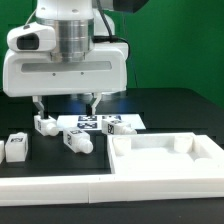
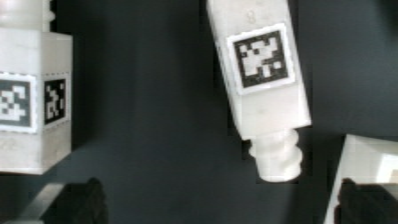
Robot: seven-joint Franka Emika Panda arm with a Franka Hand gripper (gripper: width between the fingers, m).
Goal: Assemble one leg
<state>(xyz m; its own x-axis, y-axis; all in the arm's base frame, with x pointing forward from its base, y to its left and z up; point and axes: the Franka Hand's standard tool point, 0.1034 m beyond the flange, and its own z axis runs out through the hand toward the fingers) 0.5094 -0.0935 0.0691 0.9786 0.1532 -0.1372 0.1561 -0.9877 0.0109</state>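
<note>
Arm low over black worktop, fingers spread apart and empty, leg lying flat beneath them, tag up, near marker board, other legs alongside, white tray close by.

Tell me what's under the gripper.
A leg lies tag-up on the black table beneath the open gripper, with a second leg beside it. Both undersides are hidden.

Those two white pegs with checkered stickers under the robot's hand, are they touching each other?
Apart. The wrist view shows a strip of dark table running between the leg showing its rounded end and the cropped leg.
</note>
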